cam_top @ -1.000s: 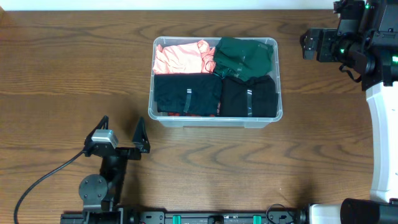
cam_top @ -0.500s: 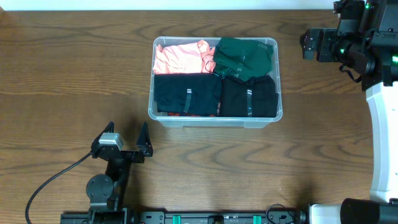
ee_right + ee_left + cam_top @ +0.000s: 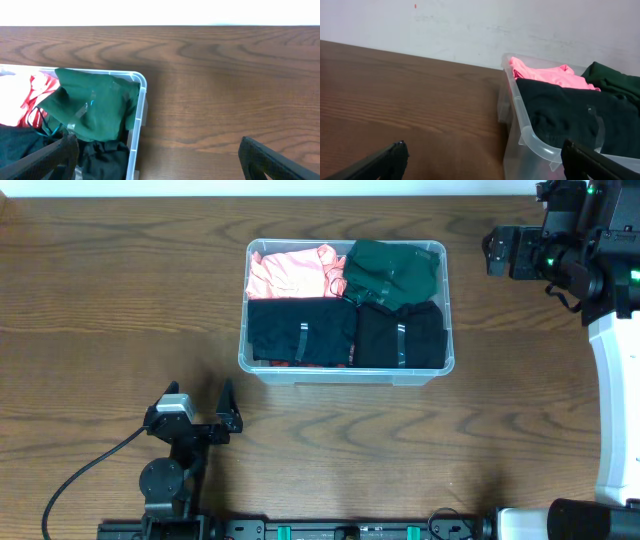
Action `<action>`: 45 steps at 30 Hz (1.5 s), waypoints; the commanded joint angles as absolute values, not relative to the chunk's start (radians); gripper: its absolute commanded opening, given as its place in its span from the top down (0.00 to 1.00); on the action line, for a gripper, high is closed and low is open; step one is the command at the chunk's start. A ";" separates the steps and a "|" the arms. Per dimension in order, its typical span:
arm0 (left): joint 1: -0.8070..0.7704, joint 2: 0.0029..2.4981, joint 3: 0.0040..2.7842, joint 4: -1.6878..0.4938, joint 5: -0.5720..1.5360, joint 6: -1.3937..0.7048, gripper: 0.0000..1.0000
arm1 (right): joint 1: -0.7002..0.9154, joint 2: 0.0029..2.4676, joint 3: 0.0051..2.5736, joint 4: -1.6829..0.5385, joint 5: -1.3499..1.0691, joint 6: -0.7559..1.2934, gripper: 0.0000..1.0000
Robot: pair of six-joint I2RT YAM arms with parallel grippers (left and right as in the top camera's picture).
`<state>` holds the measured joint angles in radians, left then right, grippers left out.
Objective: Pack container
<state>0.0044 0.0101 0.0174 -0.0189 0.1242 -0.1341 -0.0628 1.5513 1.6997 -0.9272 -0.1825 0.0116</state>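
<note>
A: Clear plastic, that container [image 3: 345, 373]. Where is it?
B: Mid-counter [image 3: 100, 300], with a pink top [image 3: 290, 272], a green garment [image 3: 392, 270] and black clothes [image 3: 300, 330] folded inside.
A: The left hand [image 3: 198, 395]?
B: Spread wide, empty, off the container's near-left corner, well apart.
A: The right hand [image 3: 157, 145]?
B: Also wide open and empty, just past the container's far-right corner.

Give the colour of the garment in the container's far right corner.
Dark green; the garment shows best in the right wrist view.
</note>
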 commanded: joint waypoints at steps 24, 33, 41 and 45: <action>0.001 0.005 0.004 -0.060 0.127 -0.129 0.02 | -0.064 1.558 1.700 -0.933 -0.180 0.022 0.01; 0.001 0.005 0.004 -0.060 0.127 -0.129 0.02 | -0.054 1.484 1.689 -0.967 -0.178 0.022 0.01; 0.001 0.005 0.004 -0.060 0.127 -0.129 0.02 | -0.018 1.195 1.335 -0.533 -0.192 0.021 0.01; 0.001 0.005 0.004 -0.059 0.127 -0.129 0.02 | -0.011 0.998 1.018 -0.188 -0.215 0.021 0.01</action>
